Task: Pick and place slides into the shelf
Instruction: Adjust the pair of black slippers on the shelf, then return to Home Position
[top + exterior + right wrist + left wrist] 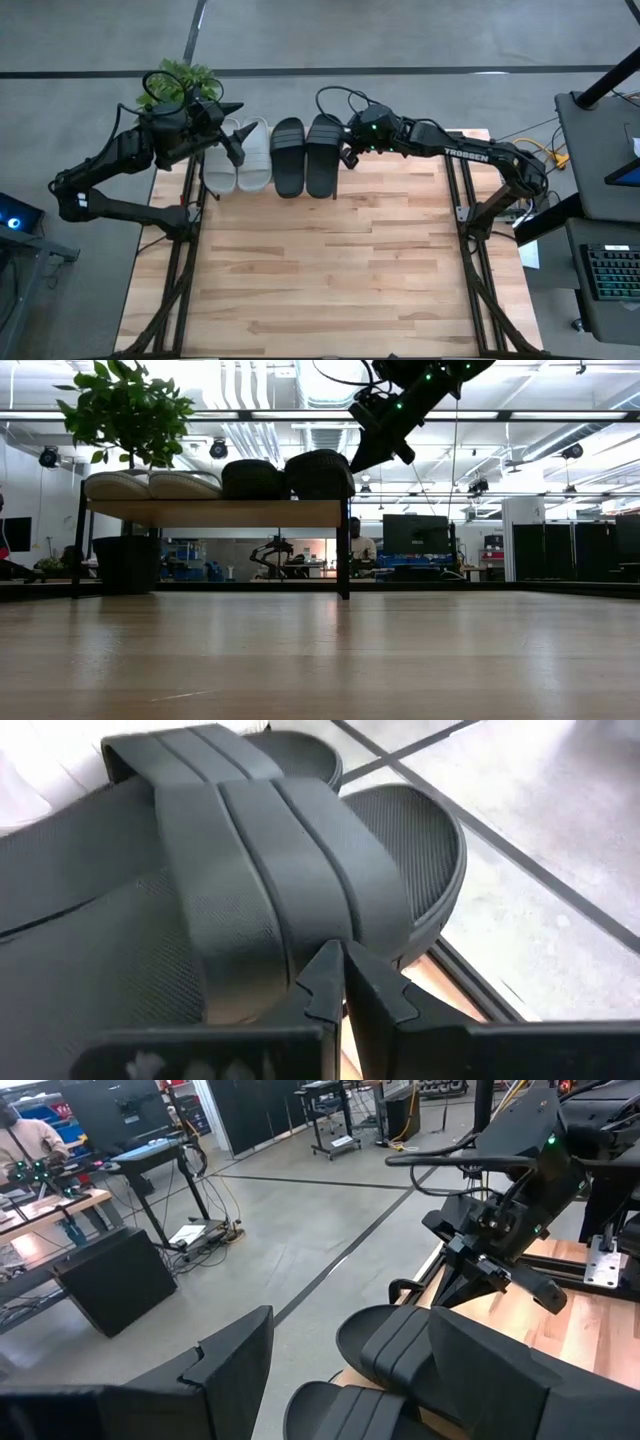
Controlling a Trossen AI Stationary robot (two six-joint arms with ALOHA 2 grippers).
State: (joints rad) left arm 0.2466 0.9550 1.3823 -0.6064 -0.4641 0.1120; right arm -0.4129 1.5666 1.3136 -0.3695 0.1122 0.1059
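Note:
Two light grey slides and two black slides lie side by side, soles down, on the shelf's wooden top board at the table's far edge. My left gripper is open and hovers over the grey slides, touching nothing. My right gripper is shut. It hangs at the right side of the rightmost black slide, its fingertips level with the strap's right end. My right gripper comes slanting down from the table's right, its shut fingertips close against the right end of the rightmost black slide's strap. I cannot tell whether they touch it. The slide lies flat on the shelf.
A potted plant stands at the shelf's left end, just behind my left arm. The shelf's black legs stand on the wooden tabletop, which stretches bare toward the near edge. Beyond the table, a person sits among desks and monitors.

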